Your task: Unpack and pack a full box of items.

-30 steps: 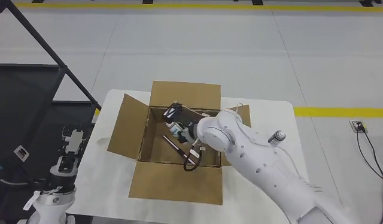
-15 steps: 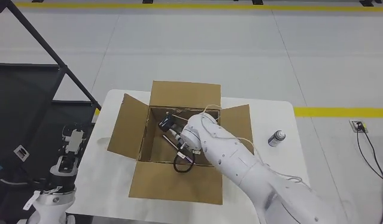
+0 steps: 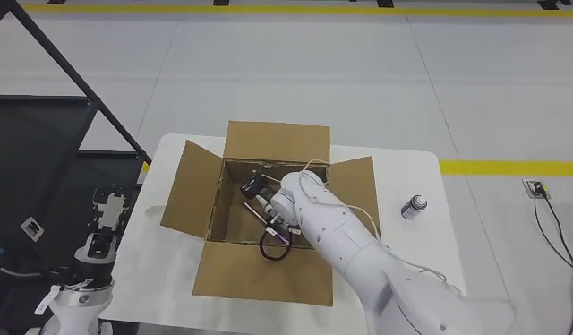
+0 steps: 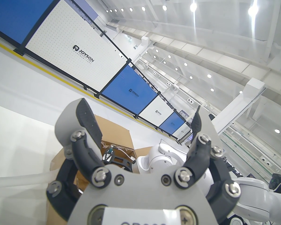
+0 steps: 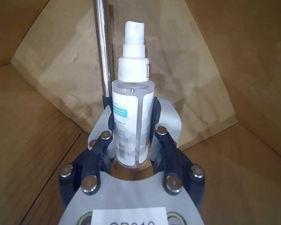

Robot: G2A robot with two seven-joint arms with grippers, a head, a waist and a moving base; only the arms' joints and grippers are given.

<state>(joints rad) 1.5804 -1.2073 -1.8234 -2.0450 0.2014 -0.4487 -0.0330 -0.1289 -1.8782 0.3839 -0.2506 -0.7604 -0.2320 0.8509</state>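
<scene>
The spray bottle (image 5: 132,87) sits inside the cardboard box (image 3: 276,141), clamped between the fingers of the right gripper (image 5: 133,108), which press on either side of its clear, labelled body. The white pump head points away from the wrist, toward the brown floor of the box. The bottle's base shows just clear of the gripper's plate, and we cannot tell whether the bottle touches the cardboard or hangs just above it. Just beside it lies a shiny metal tube (image 5: 104,47), running roughly parallel to the bottle. Its near end is hidden behind one finger, so we cannot say whether tube and bottle touch. From above, the right arm reaches over the box's front edge and covers the bottle and much of the inside. We make out the tube (image 3: 260,215) as a thin dark stick on the box floor, along with a dark loop close to the wrist that we cannot identify. The box stands with all four flaps folded outward on the white table (image 3: 403,169). A small silver can (image 3: 413,207) stands upright on the table, well apart from the box on its right. The left gripper (image 4: 140,111) is off the table's left edge, aimed upward, with its fingers spread wide and nothing between them.
</scene>
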